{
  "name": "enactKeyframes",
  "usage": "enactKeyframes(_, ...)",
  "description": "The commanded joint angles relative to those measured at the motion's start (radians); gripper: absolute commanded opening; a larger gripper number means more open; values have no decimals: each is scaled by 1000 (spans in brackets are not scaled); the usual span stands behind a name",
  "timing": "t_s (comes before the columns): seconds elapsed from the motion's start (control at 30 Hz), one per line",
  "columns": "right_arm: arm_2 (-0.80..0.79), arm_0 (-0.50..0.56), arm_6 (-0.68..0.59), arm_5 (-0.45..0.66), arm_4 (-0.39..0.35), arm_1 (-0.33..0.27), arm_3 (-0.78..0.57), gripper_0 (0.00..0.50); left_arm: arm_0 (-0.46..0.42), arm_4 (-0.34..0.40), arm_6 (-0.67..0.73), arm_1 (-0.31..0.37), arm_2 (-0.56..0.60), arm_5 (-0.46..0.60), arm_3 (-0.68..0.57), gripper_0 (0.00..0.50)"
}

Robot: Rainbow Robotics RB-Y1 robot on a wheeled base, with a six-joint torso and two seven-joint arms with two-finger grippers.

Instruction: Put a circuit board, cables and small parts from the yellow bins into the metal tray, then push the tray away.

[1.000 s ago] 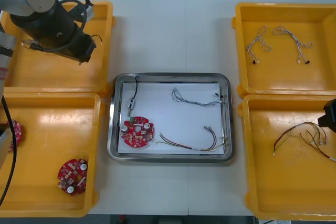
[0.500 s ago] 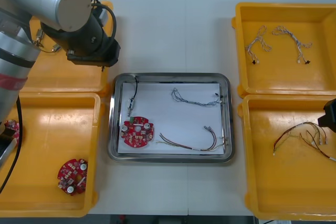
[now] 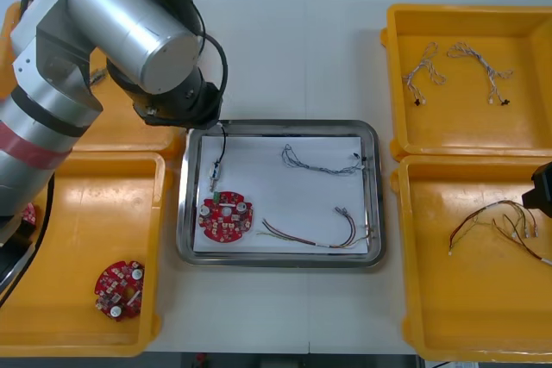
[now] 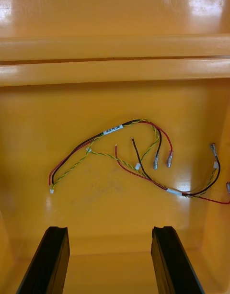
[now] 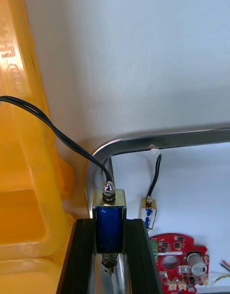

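Board [image 3: 226, 217], cables [image 3: 319, 161], one small part [image 3: 213, 175] logged in tray [image 3: 280, 124]; second part [image 5: 109, 210] clamped in left claw [image 5: 109, 222]; right claw [image 4: 109, 231] open. Push outstanding.

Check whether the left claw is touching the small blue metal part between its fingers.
Touching. Left wrist view: the left claw clamps the small blue metal part.

I count, quick: yellow bins [image 3: 129, 137] [image 3: 86, 230] [image 3: 466, 118] [image 3: 431, 299] x4. Metal tray [image 3: 280, 124] x1. Circuit boards [image 3: 227, 217] [image 3: 118, 289] [image 3: 28, 215] x3, the 3rd partly hidden. Blue/white cables [image 3: 321, 161] [image 3: 424, 71] [image 3: 479, 66] x3. Red/yellow cables [image 3: 312, 234] [image 3: 496, 223]: 3 bundles, strands w/in each not countable. Small metal part [image 5: 109, 217] [image 5: 148, 216] x3 at least, each w/ 1 black cable [image 5: 155, 172].
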Motion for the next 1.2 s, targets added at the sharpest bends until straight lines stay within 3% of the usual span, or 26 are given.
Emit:
enactKeyframes(0.03, -31, 12, 2, 3, 0, 11, -5, 500, -49, -41, 129, -44, -56, 4, -41, 0)
enactKeyframes(0.4, -31, 12, 2, 3, 0, 11, -5, 500, -38, -106, 184, -103, -106, 0, -44, 0)
enactKeyframes(0.67, -31, 12, 2, 3, 0, 11, -5, 500, 30, -161, 188, -122, -134, -69, -56, 0)
enactKeyframes(1.2, -31, 12, 2, 3, 0, 11, -5, 500, 132, -184, 170, -149, -134, -98, -83, 0)
